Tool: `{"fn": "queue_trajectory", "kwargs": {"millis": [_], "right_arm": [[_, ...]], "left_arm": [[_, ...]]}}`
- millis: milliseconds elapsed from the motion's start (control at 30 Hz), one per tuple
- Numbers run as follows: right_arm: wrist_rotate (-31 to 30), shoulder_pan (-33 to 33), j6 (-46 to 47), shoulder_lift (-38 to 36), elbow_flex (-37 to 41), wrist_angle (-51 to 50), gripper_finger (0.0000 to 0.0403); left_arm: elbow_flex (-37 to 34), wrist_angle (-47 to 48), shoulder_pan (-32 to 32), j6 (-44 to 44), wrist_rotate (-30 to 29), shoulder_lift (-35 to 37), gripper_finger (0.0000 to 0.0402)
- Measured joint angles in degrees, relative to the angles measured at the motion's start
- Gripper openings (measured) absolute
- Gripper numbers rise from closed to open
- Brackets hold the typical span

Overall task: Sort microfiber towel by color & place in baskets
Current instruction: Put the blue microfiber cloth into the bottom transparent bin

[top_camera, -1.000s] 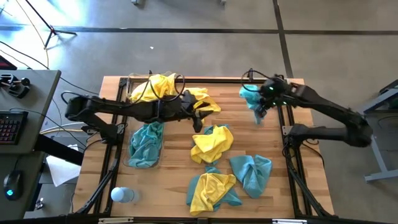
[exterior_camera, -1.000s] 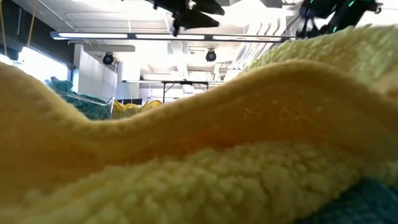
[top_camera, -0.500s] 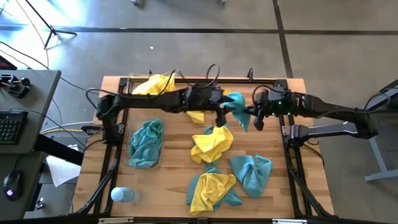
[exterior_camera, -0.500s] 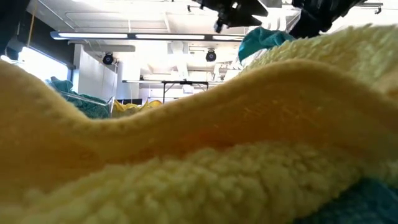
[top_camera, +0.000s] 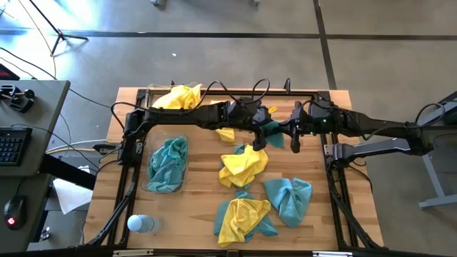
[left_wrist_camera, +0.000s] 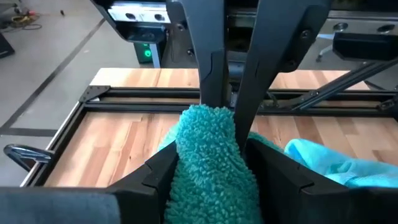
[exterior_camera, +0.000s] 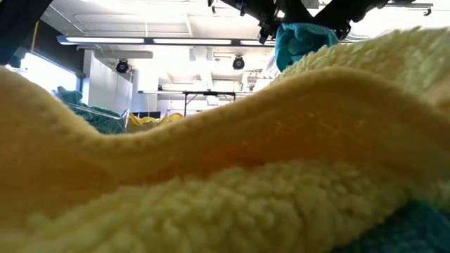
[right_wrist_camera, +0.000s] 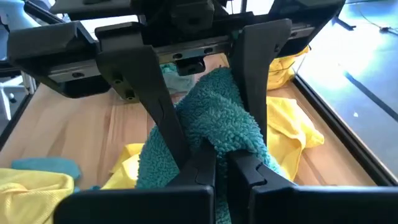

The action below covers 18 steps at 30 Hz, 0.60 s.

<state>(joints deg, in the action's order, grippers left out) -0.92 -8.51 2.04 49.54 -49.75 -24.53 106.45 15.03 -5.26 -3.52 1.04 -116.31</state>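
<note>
A teal microfiber towel (top_camera: pixel 273 128) hangs above the table's middle, toward the far edge, between my two grippers. My right gripper (right_wrist_camera: pixel 222 165) comes from the table's right and is shut on it. My left gripper (left_wrist_camera: pixel 211 174) comes from the left and stands open, one finger on either side of the same bunch. One clear basket (top_camera: pixel 151 187) at the left holds teal towels. The other basket (top_camera: pixel 150 93) at the far left holds yellow ones. Loose towels lie on the wood: a yellow one (top_camera: pixel 243 163), a teal one (top_camera: pixel 289 200), and a yellow one on teal (top_camera: pixel 243 218). My right gripper pinches a bunched fold of the teal towel (right_wrist_camera: pixel 231 144) between its two fingers, coming nearly level from the table's right. The towel is lifted clear of the table and hangs slack below the hold. My left gripper has the towel's bunch (left_wrist_camera: pixel 208 143) filling the gap between its fingers (left_wrist_camera: pixel 158 177) and lying against both. It comes nearly level from the table's left.
A pale bottle (top_camera: pixel 141 223) lies near the front left corner. A black metal frame (top_camera: pixel 132 153) runs along the table's sides. In the low view a yellow towel (exterior_camera: pixel 225 176) right at the camera hides most of the table.
My left gripper has gone from over the yellow basket toward the table's right, to the middle. My right gripper has swung from the far right corner toward the left and levelled out, carrying the teal towel clear of the table. The towel now sits between my left fingers.
</note>
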Motion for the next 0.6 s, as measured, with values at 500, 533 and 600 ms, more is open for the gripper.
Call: {"fn": "queue_trajectory", "kwargs": {"millis": [500, 533, 600], "right_arm": [[-0.1, 0.0, -0.8, 0.1, 0.0, 0.6, 0.0028], [-0.1, 0.0, -0.5, 0.1, 0.0, 0.5, 0.0034], [-0.5, 0.0, 0.3, 0.1, 0.0, 0.1, 0.0047]], "left_arm": [[0.1, 5.1, 0.2, 4.1, -2.3, 0.1, 0.0026], [0.1, 5.8, 0.2, 4.9, -2.4, 0.5, 0.0017], [0.0, 9.6, 0.2, 6.3, -2.6, 1.3, 0.0016]]}}
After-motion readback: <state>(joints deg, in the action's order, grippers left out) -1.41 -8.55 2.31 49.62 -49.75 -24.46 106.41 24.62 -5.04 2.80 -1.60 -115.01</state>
